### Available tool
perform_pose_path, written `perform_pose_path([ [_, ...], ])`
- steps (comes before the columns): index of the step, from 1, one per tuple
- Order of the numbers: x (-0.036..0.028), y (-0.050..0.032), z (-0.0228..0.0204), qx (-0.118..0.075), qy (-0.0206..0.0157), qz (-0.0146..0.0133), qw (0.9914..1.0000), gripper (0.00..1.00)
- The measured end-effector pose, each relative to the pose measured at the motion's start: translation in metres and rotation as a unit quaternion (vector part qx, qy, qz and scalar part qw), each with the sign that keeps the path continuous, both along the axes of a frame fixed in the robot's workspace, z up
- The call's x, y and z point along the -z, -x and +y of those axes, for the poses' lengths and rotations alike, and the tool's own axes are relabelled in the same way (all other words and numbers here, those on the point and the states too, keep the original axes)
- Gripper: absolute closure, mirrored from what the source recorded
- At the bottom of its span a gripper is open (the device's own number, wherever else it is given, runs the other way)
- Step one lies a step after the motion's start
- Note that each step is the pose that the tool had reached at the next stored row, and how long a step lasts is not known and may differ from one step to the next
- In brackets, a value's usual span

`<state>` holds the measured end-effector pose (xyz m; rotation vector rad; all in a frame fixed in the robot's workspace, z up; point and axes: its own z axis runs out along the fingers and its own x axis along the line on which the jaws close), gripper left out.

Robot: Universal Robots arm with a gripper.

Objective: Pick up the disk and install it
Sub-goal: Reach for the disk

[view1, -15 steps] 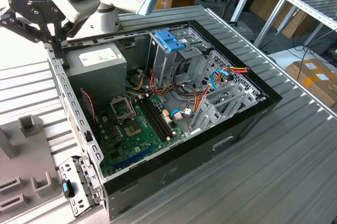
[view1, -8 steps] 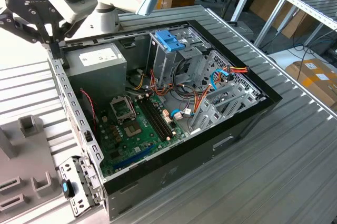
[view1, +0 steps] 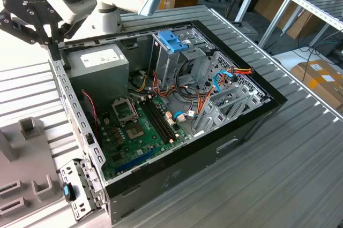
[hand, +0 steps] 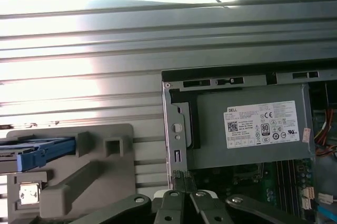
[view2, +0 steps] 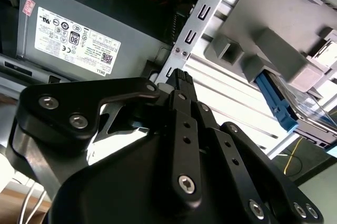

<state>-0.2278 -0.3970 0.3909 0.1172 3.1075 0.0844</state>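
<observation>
The disk point(hand: 32, 151) lies in a grey holder block point(hand: 100, 179) beside the computer case, its light-blue rail facing the case. In the second wrist view the disk point(view2: 284, 107) shows its blue rail and silver body at the block's edge. My gripper point(view1: 53, 38) hangs over the case's rear corner by the power supply, at the exterior view's left. In both wrist views the fingertips point(view2: 181, 77) point(hand: 176, 177) are pressed together with nothing between them, and the disk lies well to one side of them.
The open computer case point(view1: 80, 115) holds a motherboard point(view1: 142, 126), a grey power supply point(view1: 102, 62) and a blue handle on a grey metal cage point(view1: 172, 40). Loose cables point(view1: 201, 102) cross the middle. The ribbed metal table point(view1: 278, 174) stretches around the case.
</observation>
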Motion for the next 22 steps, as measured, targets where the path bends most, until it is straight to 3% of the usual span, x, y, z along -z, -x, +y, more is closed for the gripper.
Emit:
perform_pose_path([
  [22,0.0000,0.0090,0.0000,0.000,0.0000,0.0000,1.00000,0.89],
])
